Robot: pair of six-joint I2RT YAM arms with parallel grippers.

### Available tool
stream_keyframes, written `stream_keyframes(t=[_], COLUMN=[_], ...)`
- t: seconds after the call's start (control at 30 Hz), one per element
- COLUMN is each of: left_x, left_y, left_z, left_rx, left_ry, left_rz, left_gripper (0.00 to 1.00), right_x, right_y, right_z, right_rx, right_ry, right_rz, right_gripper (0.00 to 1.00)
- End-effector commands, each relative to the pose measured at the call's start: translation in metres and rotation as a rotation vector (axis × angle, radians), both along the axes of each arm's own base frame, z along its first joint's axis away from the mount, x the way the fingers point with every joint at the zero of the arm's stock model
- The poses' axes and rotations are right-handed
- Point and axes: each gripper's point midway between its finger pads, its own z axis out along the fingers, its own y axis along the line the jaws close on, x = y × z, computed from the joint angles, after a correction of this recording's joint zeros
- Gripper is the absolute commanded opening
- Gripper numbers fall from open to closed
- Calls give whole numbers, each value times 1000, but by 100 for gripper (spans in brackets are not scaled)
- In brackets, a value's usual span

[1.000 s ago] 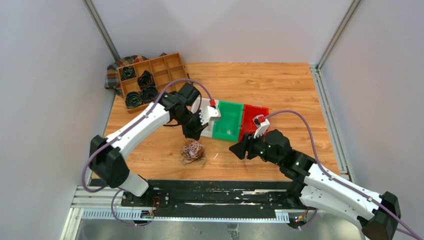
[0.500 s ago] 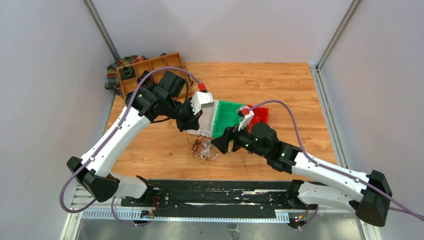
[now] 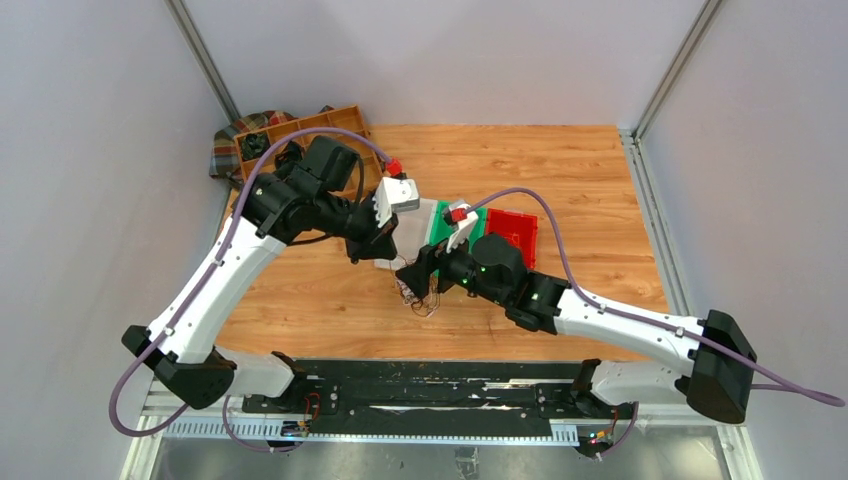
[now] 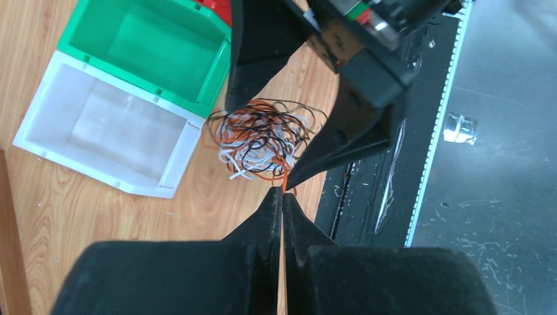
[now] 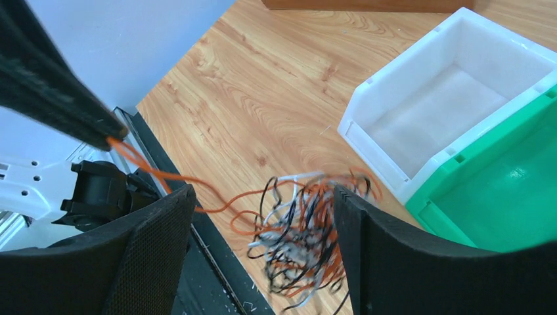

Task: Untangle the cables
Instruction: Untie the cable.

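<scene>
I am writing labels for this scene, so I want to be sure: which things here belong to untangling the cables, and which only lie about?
For the job: cables; left gripper, shut on an orange strand; right gripper, open, fingers either side of the bunch.
Lying about: white bin, green bin, red bin, wooden tray, black rolls, plaid cloth.

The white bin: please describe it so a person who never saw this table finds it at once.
On the wooden table, three open plastic bins stand in a row near the middle. The white bin is the end one, beside the green bin; only it is white.
</scene>
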Motion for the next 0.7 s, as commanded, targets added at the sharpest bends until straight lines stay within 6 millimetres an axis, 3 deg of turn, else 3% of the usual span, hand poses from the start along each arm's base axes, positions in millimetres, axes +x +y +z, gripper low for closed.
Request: stream_keyframes(t=[0.0, 0.23, 0.43, 0.6, 0.67], left_x=[-15, -25, -28, -31, -29], left_y=[-1, -8, -13, -14, -14], left_z=[25, 44, 56, 68, 75], left_rx=[-68, -116, -130, -136, -142], left_ry=[-10, 3, -3, -11, -25], left_rz=[-35, -72, -93, -101, -99], left_gripper=[1, 0, 1, 0, 1], right_x=[7, 20, 24, 23, 23], right_y=[12, 13, 27, 37, 36], right_z=[28, 26, 26, 14, 1], right_rx=[54, 29, 23, 24, 9], right_ry=[-65, -103, -117, -107, -88], right_rz=[-16, -66, -66, -57, -65], right_gripper=[76, 72, 72, 71, 71])
